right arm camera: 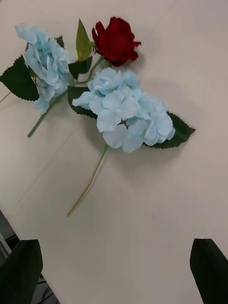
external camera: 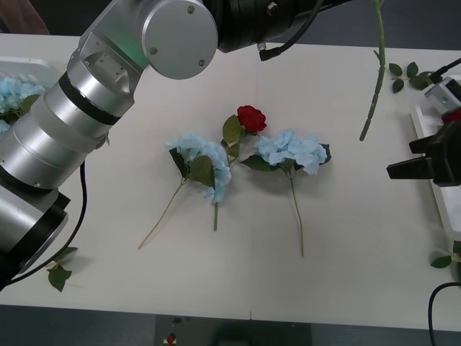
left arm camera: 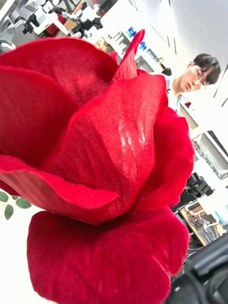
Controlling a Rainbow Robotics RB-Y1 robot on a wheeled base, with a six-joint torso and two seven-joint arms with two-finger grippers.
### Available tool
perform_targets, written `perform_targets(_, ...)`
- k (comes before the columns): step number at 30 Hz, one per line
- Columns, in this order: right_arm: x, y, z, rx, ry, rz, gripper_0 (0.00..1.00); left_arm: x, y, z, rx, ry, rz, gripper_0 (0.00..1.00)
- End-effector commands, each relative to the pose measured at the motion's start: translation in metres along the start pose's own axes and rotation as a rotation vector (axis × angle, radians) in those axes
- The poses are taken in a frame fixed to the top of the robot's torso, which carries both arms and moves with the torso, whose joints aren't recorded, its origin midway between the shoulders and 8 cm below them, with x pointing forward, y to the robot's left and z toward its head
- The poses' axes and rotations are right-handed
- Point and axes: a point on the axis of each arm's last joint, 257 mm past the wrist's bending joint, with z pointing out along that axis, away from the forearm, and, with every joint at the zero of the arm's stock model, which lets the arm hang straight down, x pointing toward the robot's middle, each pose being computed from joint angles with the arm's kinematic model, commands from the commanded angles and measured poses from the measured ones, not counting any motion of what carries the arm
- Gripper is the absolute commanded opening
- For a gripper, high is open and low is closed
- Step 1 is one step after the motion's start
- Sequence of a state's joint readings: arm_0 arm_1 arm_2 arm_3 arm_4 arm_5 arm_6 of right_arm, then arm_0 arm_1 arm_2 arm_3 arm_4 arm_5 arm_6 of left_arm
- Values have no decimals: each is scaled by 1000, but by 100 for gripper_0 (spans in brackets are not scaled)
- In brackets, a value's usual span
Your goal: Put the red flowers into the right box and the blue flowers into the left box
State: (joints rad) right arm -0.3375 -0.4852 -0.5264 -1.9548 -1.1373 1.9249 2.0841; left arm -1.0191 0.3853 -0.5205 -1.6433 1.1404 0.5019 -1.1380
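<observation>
The right gripper had its two black fingers spread wide apart, holding and touching nothing, with bare table between them. Ahead of the fingers and well apart from them lay a blue hydrangea stem. Just beyond it lay a red rose, its bud touching the blue petals. A second blue hydrangea stem lay farther off, to one side of the rose. The stretch between the fingertips and the nearest blue cluster was open tabletop.

In the front view the right gripper hung at the table's right side, over the rim of the right box, its fingers reaching out past it over the open table. Its fingers pointed toward the flowers in the middle.

The left arm reached up and across the table's far side. A long green stem hung down near the far right. Another red rose bud sat right against the left wrist camera; how it was gripped could not be told.

The left box lay at the far left edge with blue petals inside. Loose leaf sprigs lay near the hanging stem.
</observation>
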Motion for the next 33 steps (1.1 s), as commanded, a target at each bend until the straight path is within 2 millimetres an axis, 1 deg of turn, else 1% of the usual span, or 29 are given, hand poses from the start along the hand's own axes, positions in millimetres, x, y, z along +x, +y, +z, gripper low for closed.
perform_targets(1,-16,9,-20,-15,-66,-130,91,-19,-27,3,43,-26,-1,0)
perform_targets(4,-27,25,-29,-79,-135,-157,91,-19,-27,3,43,-26,-1,0)
perform_targets(6,-35,43,-33,-158,-184,-171,91,-19,-27,3,43,-26,-1,0)
perform_targets(7,-37,47,-34,-180,-197,-171,91,-19,-27,3,43,-26,-1,0)
perform_targets(8,-40,55,-37,-225,-220,-175,91,-19,-27,3,43,-26,-1,0)
perform_targets(12,-66,78,-46,-369,-347,-160,91,-19,-27,3,43,-26,-1,0)
perform_targets(13,-69,80,-47,-385,-359,-159,91,-19,-27,3,43,-26,-1,0)
perform_targets(15,-83,86,-52,-447,-406,-141,91,-19,-27,3,43,-26,-1,0)
perform_targets(17,-97,87,-54,-476,-437,-133,91,-19,-27,3,43,-26,-1,0)
perform_targets(18,-100,87,-55,-483,-443,-129,91,-19,-27,3,43,-26,-1,0)
perform_targets(20,-117,85,-56,-499,-468,-119,91,-19,-27,3,43,-26,-1,0)
perform_targets(21,-120,84,-55,-503,-469,-116,91,-19,-27,3,43,-26,-1,0)
perform_targets(23,-135,81,-55,-524,-489,-95,91,-19,-27,3,43,-26,-1,0)
perform_targets(24,-138,81,-55,-531,-493,-92,91,-19,-27,3,43,-26,-1,0)
perform_targets(25,-146,79,-55,-540,-500,-81,91,-19,-27,3,43,-26,-1,0)
perform_targets(28,-159,76,-56,-557,-509,-62,91,-19,-27,3,43,-26,-1,0)
perform_targets(33,-174,76,-56,-577,-510,-45,91,-19,-27,3,43,-26,-1,0)
